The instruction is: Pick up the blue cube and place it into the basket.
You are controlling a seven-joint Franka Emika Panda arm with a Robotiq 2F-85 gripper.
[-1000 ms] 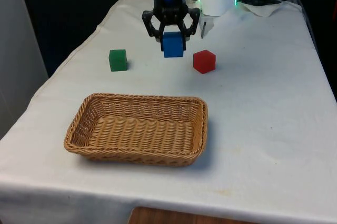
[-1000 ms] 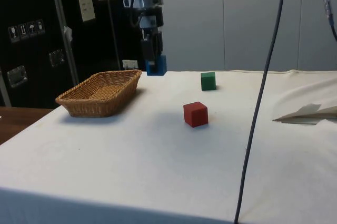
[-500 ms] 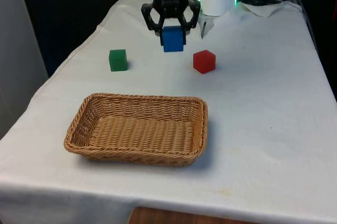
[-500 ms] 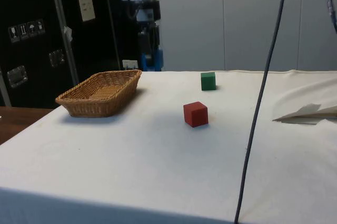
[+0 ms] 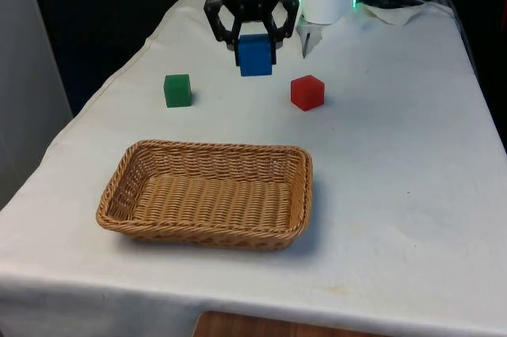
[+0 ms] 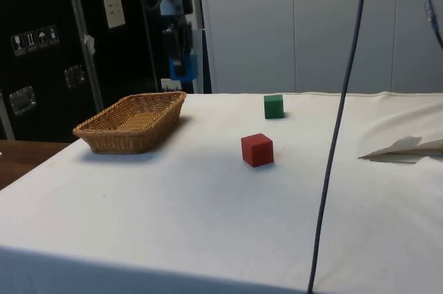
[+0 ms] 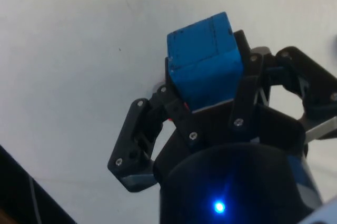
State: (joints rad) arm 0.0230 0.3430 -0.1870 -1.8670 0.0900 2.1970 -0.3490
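The blue cube (image 5: 255,55) hangs in the air, well above the white cloth, with my gripper (image 5: 254,45) shut on it. In the side view the blue cube (image 6: 182,67) sits high over the far end of the wicker basket (image 6: 131,122). The wrist view has the blue cube (image 7: 204,59) pinched between the black fingers (image 7: 167,104), with bare cloth beneath. The oblong wicker basket (image 5: 207,193) stands at the front of the table, nearer the camera than the gripper, and nothing lies in it.
A green cube (image 5: 177,89) rests on the cloth at the front view's left of the gripper, and a red cube (image 5: 307,92) at its right. In the side view the green cube (image 6: 273,106) and red cube (image 6: 257,149) lie to the right of the basket. A black cable (image 6: 339,121) hangs across that view.
The gripper has risen with the blue cube held in it, and in the side view it has shifted left, towards the basket. The basket and other cubes stayed put.
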